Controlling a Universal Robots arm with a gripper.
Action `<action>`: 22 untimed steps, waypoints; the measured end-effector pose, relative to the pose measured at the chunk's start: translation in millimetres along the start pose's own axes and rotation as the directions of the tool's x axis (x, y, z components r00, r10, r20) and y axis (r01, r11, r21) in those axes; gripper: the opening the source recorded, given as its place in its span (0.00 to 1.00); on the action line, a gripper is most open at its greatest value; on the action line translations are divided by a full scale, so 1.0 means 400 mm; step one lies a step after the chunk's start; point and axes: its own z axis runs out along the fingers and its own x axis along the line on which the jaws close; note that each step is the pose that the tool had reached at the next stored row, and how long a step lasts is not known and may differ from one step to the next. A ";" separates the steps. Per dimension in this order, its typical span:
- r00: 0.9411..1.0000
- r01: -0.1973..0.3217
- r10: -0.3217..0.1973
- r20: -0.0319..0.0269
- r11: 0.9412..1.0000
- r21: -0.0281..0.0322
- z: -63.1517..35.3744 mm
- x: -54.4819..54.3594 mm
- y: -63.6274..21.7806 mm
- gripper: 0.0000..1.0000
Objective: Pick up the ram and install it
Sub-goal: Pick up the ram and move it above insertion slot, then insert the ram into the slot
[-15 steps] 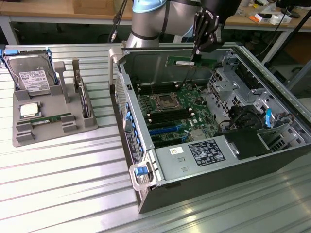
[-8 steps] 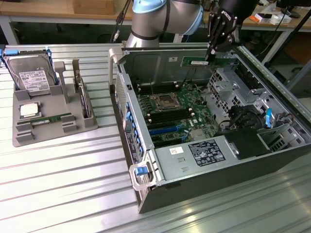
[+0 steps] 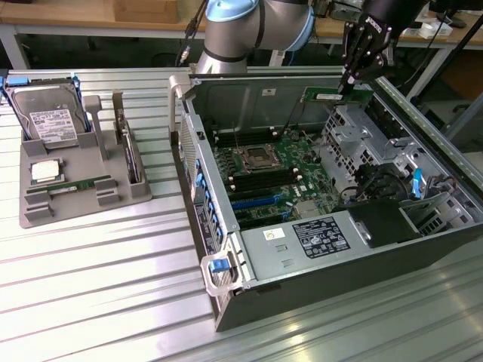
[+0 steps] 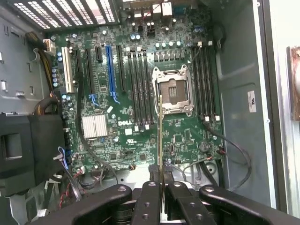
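While the tool (image 3: 346,87) clamps the ram (image 3: 321,95) (green), a drive cage (image 3: 355,130) stands near.

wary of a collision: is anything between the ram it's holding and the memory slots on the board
Nothing visible does. The gripper holds the ram edge-on above the open case, and the memory slots beside the CPU socket look empty. The loose cables lie off to one side of them.

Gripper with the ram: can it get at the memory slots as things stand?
Probably yes. The gripper holds the ram above the open case, and the slots beside the CPU socket look empty and uncovered.
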 end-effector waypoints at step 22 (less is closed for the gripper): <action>0.993 0.122 -0.122 -0.002 0.993 -0.003 0.014 0.001 0.000 0.13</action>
